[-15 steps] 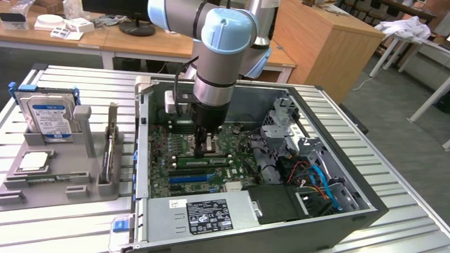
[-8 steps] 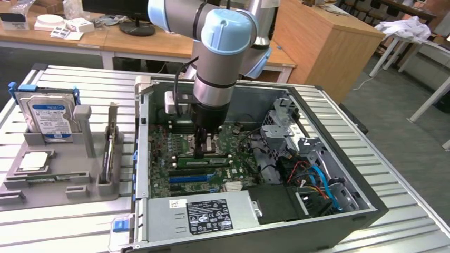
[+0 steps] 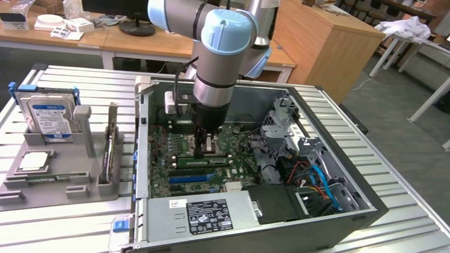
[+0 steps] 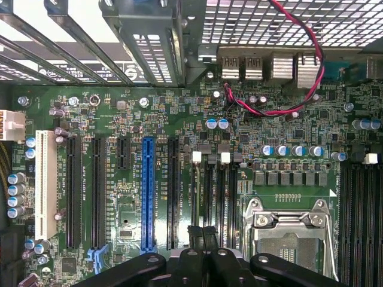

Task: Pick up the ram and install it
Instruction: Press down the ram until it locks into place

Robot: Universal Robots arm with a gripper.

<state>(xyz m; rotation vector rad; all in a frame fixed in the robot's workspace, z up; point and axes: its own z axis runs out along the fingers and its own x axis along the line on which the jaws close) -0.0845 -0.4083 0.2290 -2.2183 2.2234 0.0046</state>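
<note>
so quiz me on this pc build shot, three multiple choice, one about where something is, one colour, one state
1. Where is the hard drive?
A. on the wooden desk behind
B. standing in the grey holder, to the exterior view's left of the case
C. mounted inside the case

2. What colour is the long slot set between the black ones on the motherboard?
A. red
B. yellow
C. blue

3. How is the gripper?
A. shut, down inside the case over the motherboard
B. wide open above the grey holder
C. raised well clear of the case

Answers:
1 B, its blue label stands upright in the holder outside the case.
2 C, the wrist view shows one blue slot among black ones.
3 A, the fingers sit together low over the board.
</note>
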